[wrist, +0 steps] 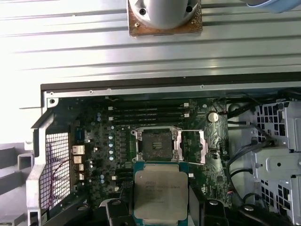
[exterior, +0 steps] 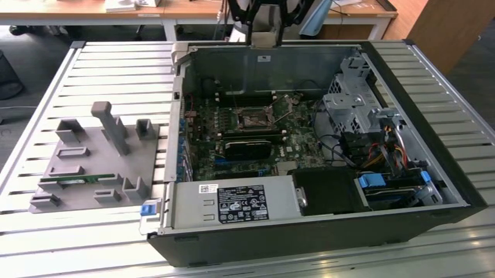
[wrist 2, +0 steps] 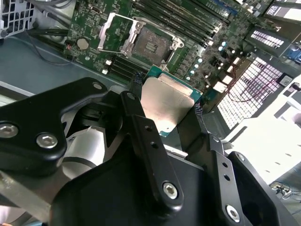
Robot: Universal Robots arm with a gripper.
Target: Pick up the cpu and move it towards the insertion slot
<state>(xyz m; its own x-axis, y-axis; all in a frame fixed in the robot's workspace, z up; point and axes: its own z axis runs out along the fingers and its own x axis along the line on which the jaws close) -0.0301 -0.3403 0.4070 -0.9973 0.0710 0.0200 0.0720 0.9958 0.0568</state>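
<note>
My gripper point(wrist 2: 167, 101) is shut on the cpu point(wrist 2: 165, 103), a thin square chip with a silvery face and a green edge, held by two opposite sides between black fingers point(wrist 2: 136, 110). In the first wrist view the cpu point(wrist: 160, 193) hangs above the green board, a short way off the insertion slot point(wrist: 155, 143). The insertion slot point(wrist 2: 149, 44) is a dark square socket with its silver frame flipped open. In the exterior view the insertion slot point(exterior: 253, 120) sits in the middle of the motherboard inside the open computer case.
The open black computer case point(exterior: 402, 220) lies on a slatted metal table point(exterior: 116, 63), with a power supply point(exterior: 232, 205), drive cage point(exterior: 356, 110) and cables around the board. A grey plastic tray point(exterior: 93, 168) with upright holders stands at the exterior view's left.
</note>
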